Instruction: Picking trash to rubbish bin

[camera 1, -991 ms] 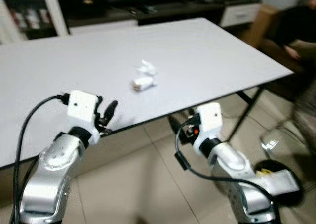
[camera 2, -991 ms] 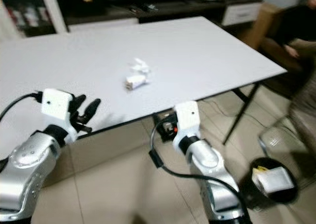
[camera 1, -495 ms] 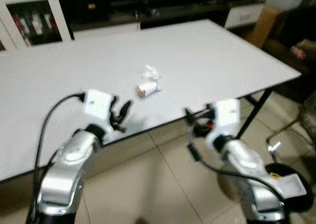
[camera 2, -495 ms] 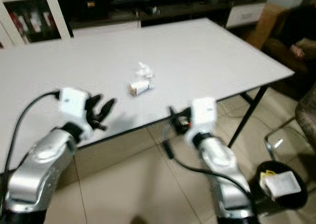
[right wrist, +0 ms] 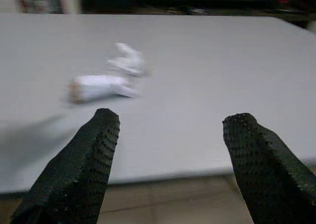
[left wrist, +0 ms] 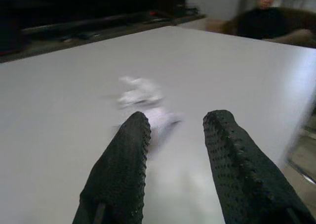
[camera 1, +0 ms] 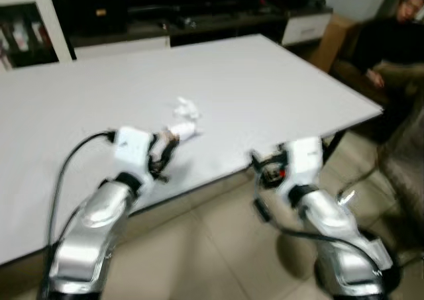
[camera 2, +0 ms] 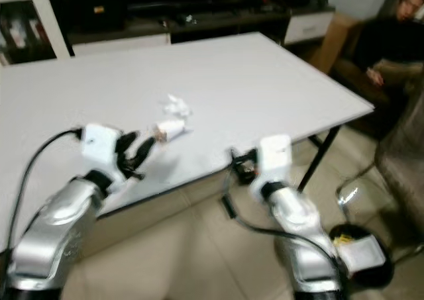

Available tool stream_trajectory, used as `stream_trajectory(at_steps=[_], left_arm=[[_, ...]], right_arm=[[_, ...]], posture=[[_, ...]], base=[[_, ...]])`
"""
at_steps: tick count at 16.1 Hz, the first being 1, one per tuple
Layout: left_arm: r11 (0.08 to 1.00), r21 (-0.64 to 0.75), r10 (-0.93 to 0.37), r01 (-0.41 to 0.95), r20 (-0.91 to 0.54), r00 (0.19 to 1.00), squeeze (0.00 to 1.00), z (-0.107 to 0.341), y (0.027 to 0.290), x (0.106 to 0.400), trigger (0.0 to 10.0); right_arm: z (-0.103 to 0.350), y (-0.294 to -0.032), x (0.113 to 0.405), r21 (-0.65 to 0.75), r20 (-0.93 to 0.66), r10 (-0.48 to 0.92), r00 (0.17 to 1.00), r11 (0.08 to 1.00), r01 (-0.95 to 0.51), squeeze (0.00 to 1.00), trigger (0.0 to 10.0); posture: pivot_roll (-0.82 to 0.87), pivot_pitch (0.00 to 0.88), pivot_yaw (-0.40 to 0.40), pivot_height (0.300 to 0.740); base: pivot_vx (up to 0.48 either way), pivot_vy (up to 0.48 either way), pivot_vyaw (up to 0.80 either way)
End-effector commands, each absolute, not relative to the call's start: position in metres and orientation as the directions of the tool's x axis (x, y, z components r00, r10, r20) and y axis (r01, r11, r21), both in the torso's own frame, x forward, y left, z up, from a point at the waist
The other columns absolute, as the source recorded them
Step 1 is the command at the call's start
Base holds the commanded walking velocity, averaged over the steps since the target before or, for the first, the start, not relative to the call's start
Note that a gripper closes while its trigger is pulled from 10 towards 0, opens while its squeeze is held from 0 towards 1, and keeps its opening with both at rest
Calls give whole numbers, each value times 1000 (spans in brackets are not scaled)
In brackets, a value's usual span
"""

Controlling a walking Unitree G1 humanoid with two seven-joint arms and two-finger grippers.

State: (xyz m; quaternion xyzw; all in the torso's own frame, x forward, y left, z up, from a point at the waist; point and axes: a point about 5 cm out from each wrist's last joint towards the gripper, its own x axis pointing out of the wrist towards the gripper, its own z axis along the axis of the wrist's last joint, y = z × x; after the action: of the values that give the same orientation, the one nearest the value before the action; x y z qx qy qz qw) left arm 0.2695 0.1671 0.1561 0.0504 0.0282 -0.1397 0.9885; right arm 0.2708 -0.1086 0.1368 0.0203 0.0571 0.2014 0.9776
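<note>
Two bits of trash lie on the white table (camera 1: 278, 81): a crumpled white paper (camera 1: 187, 106) and, just in front of it, a small white rolled tube (camera 1: 183, 133). My left gripper (camera 1: 165, 155) is open, low over the table, its tips just short of the tube. Along its fingers (left wrist: 129, 150) the tube (left wrist: 160, 121) lies blurred just beyond the gap, with the crumpled paper (left wrist: 139, 92) behind. My right gripper (camera 2: 238, 165) hangs open at the table's front edge, facing the tube (right wrist: 98, 87) and paper (right wrist: 127, 62) from farther off. A black rubbish bin (camera 2: 361, 252) holding white waste stands on the floor at the lower right.
A person (camera 1: 397, 32) sits on a sofa at the far right beside a cardboard box (camera 1: 329, 34). A dark TV cabinet (camera 1: 199, 15) runs behind the table. A chair (camera 1: 404, 161) stands near the table's right leg. The floor is tiled (camera 1: 212, 247).
The camera has shifted. My left gripper has closed in on the rolled tube, its tips now almost at it. The right gripper stays at the table's edge.
</note>
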Motion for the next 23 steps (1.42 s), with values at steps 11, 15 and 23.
stream_trajectory(at_steps=[11,15,23], left_arm=[[958,88,-268,273,-65,961,0,153,178,292,10000],[921,80,-377,380,-57,925,1000,156,166,331,10000],[855,94,-497,510,-130,858,1000,145,153,372,10000]], right_arm=[[124,-115,270,61,-125,372,920,928,-367,0,10000],[124,-117,266,65,-125,351,928,936,-345,0,10000],[127,-124,249,75,-131,330,935,944,-322,0,10000]], posture=[[-3,20,-29,740],[-18,42,-23,740],[-85,126,26,740]], base=[[209,0,0],[0,0,0],[0,0,0]])
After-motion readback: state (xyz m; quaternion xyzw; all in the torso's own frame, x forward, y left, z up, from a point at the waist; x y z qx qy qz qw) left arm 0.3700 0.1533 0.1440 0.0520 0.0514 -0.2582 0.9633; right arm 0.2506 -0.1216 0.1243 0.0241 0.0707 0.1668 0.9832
